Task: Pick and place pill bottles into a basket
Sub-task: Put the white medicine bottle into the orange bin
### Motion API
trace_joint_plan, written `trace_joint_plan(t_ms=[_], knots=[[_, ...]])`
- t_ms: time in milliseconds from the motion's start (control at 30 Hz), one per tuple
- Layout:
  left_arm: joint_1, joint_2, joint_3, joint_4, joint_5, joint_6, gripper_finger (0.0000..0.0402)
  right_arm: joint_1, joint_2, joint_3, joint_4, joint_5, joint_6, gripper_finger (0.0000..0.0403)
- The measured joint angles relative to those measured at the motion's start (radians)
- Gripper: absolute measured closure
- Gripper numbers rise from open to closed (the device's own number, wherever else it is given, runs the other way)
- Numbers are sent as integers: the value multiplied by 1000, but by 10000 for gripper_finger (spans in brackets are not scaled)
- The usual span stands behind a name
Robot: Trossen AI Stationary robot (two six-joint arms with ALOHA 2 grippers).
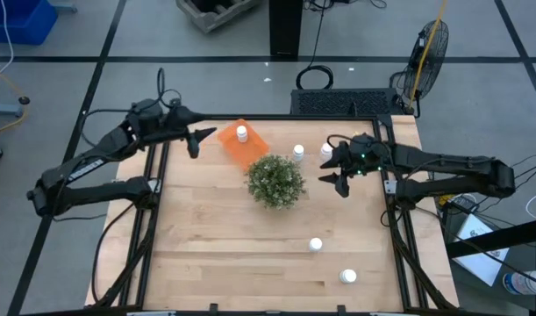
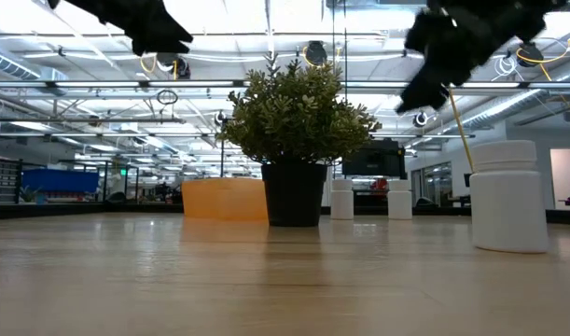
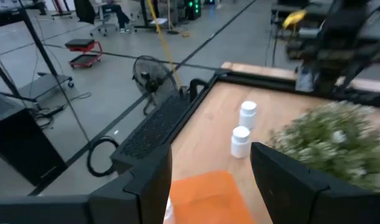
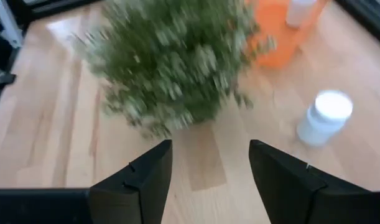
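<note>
The orange basket lies at the far left of the table with one white pill bottle standing in it. Two more bottles stand upright behind the green plant. Another two stand toward the near right. My left gripper hangs open above the table just left of the basket, nothing between its fingers; its wrist view looks over the basket. My right gripper hangs open in the air right of the plant, near a bottle, also empty.
The potted plant stands mid-table between the two arms, close to the basket. One bottle stands near the front edge. The black frame rail runs along the table's sides. Bare wood lies at the near left.
</note>
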Motion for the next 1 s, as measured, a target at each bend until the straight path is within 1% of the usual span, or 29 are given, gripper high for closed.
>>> trace_joint_plan(t_ms=[100,233,400,467,667,867,1000], knots=[[-29,-15,0,-28,-1,-40,179,-18,-46,-88,10,45,41,192],[-77,-12,0,-59,-3,-52,179,-52,-105,-172,18,46,48,188],[-133,-11,0,-38,-48,-52,179,-105,-132,-287,66,48,28,187],[-147,-12,0,-26,-49,-57,179,-126,-133,-341,116,48,14,187],[-179,-11,0,-24,-52,-84,179,-179,-133,-492,381,52,-11,183],[-201,-11,0,-25,-53,-118,179,-240,-133,-581,514,101,-63,181],[-216,-11,0,-25,-54,-119,179,-288,-133,-612,589,101,-89,181]])
